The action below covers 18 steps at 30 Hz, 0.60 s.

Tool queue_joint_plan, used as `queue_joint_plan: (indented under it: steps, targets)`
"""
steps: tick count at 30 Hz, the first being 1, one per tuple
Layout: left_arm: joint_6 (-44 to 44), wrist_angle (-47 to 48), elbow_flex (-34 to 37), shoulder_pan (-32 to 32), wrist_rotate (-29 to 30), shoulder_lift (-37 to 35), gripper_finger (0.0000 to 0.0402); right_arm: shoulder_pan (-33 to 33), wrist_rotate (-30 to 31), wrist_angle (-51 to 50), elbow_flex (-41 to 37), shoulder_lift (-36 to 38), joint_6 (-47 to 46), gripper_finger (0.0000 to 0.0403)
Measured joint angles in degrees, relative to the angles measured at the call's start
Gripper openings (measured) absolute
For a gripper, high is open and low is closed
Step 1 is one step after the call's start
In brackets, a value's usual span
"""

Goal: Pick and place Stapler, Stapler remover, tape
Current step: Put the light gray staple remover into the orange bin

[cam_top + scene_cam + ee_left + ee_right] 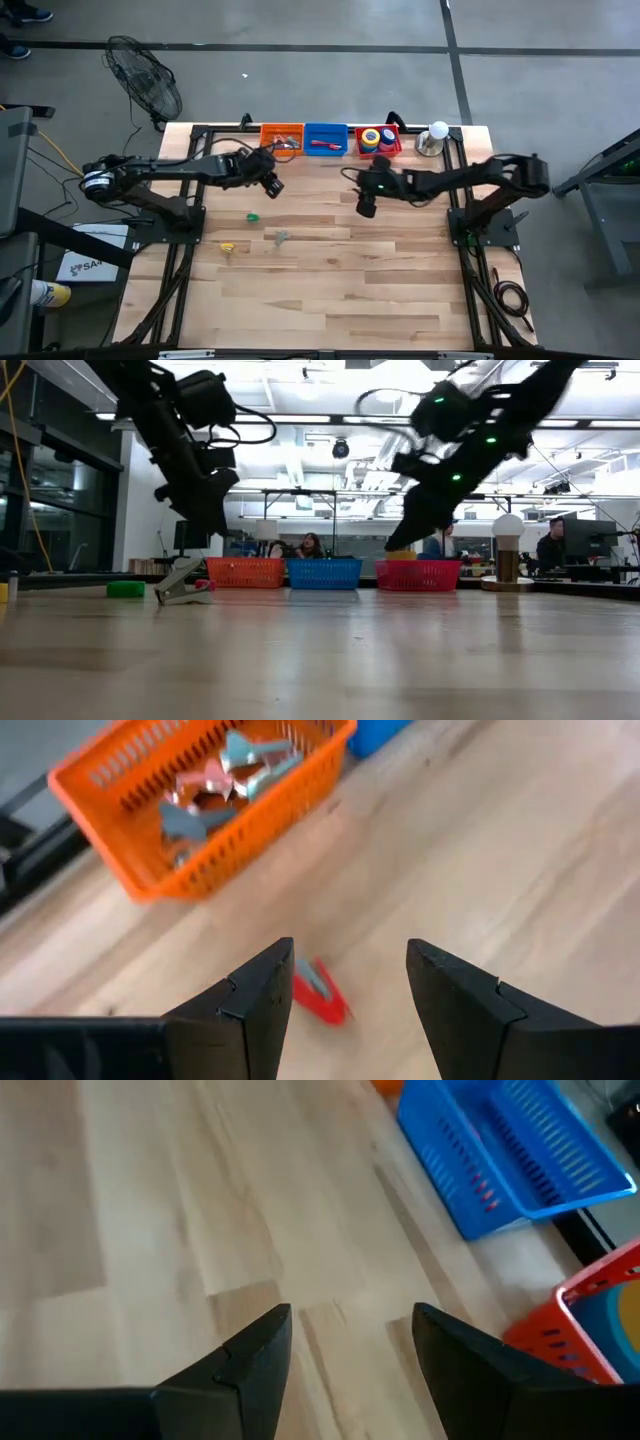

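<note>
The left gripper, jaws part open and empty, hung over a small red staple remover (light, stiff, likely slippery), best pinched across its flat sides.

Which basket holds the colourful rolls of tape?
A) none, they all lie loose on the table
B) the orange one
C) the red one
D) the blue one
C: in the high view the yellow and other coloured tape rolls sit inside the red basket, the one nearest the white ball on its stand; the blue basket and the orange basket hold other small items.
</note>
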<state>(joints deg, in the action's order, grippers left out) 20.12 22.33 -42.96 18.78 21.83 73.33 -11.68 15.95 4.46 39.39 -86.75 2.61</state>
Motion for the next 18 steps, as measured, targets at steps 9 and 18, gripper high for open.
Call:
queue_joint_plan:
  steps: [9,18]
  targets:
    - [12.9,6.4,0.0,-9.5,1.3,-0.1,0.019,0.0,-4.8,14.1,-14.5,13.7,-0.8,0.0199]
    - [28.7,10.9,0.0,-22.0,-3.1,0.0,0.019,0.1,-6.8,17.2,-19.7,19.1,-1.1,0.0199]
